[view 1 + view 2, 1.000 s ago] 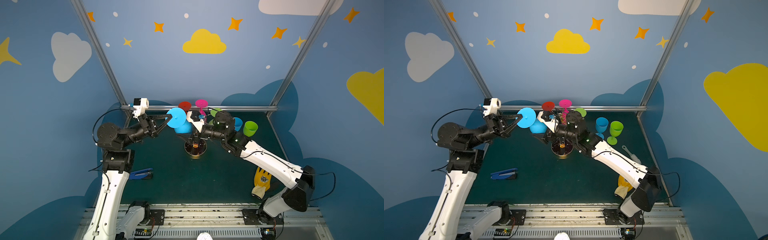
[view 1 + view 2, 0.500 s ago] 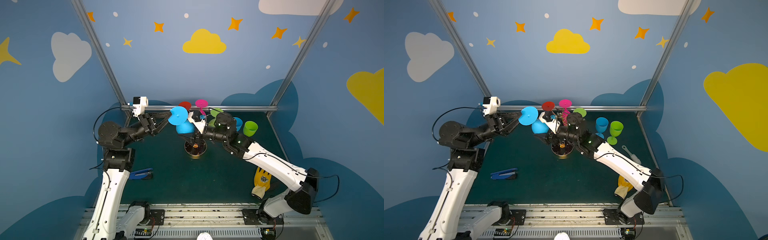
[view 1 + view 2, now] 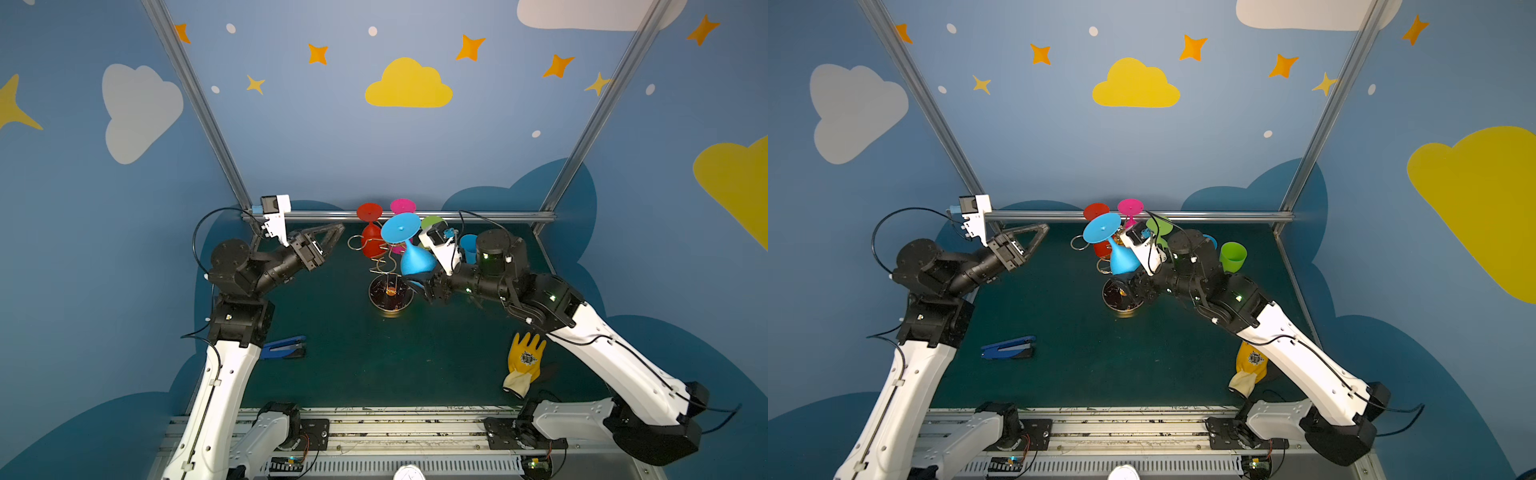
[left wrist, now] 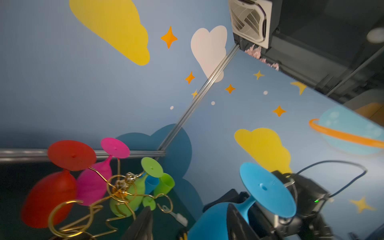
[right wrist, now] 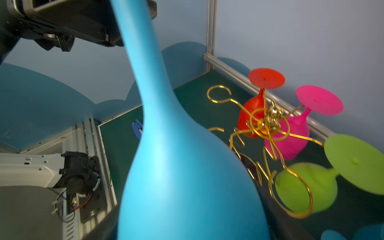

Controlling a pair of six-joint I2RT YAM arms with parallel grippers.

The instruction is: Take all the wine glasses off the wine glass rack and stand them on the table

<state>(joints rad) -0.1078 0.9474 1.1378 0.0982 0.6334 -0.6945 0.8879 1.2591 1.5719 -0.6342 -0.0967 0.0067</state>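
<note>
A dark green surface (image 3: 374, 365) is enclosed by blue walls painted with clouds and stars. The wine glass rack (image 3: 388, 301) is seen standing toward the back of it in both top views, its dark round base flat on the surface. A red glass (image 3: 371, 243), a pink glass (image 3: 402, 205) and a green glass (image 5: 305, 187) are hung upside down in its gold loops.

The blue wine glass (image 3: 417, 261) is held clear of the loops, just beside the rack's stem, foot up and tilted. Its bowl is clamped by the right gripper (image 3: 419, 284). The left gripper (image 3: 340, 227) is kept well apart from the glass, its jaws spread and nothing between them.

A yellow glove (image 3: 525, 359) and a blue stapler (image 3: 284, 348) are laid nearer the front. A green cup (image 3: 1232, 257) is stood upright behind the right arm.
</note>
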